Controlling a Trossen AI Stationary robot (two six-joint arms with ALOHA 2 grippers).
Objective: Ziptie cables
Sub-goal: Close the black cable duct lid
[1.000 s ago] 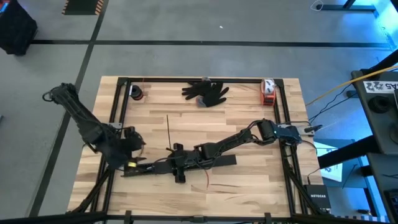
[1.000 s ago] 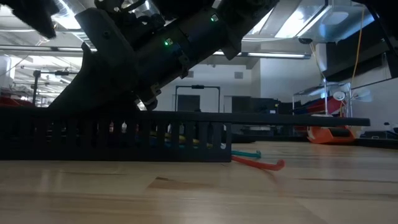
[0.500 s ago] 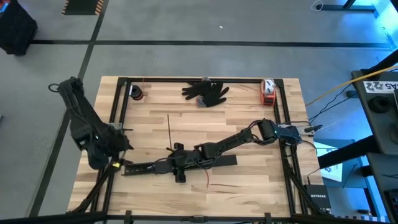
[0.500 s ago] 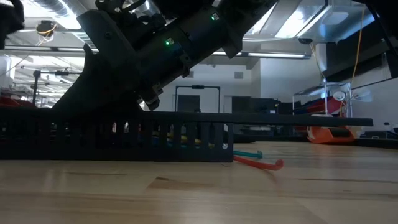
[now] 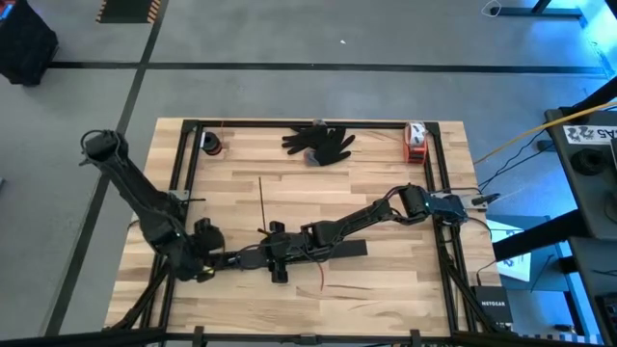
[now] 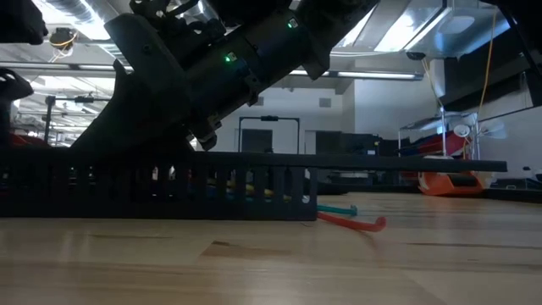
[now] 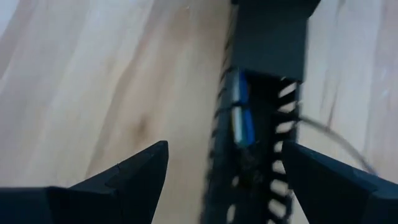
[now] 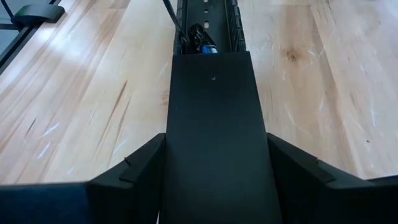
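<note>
A long black slotted bar (image 5: 241, 258) lies along the table's near half, with a flat black strip (image 8: 214, 124) lying on top of it. Blue and white pieces (image 7: 239, 124) show inside the bar. The cables (image 5: 326, 281), thin red and grey wires, rest on the wood just near of the bar, and their red end (image 6: 351, 222) shows in the low view. The ziptie's straight tail sticks up and out from the bar. My right gripper (image 8: 216, 142) is shut on the strip. My left gripper (image 7: 224, 152) is open at the bar's left end (image 5: 204, 262). My right gripper pinches the flat black strip by its two long edges (image 8: 169, 155), one finger on each side. The fingers come slanting down from the table's right and lie along the strip. The strip rests flat on the slotted bar.
A black glove (image 5: 320, 142) lies at the far middle. An orange and white thing (image 5: 415, 138) sits at the far right and a small dark spool (image 5: 211, 145) at the far left. Black frame rails (image 5: 183, 173) run along the table's left, far and right sides.
My left gripper has come down and toward the table's near edge, turning as it went, and now stands low over the slotted bar's left end. Its fingers have stayed open. My right gripper, the strip and the bar have kept still.
</note>
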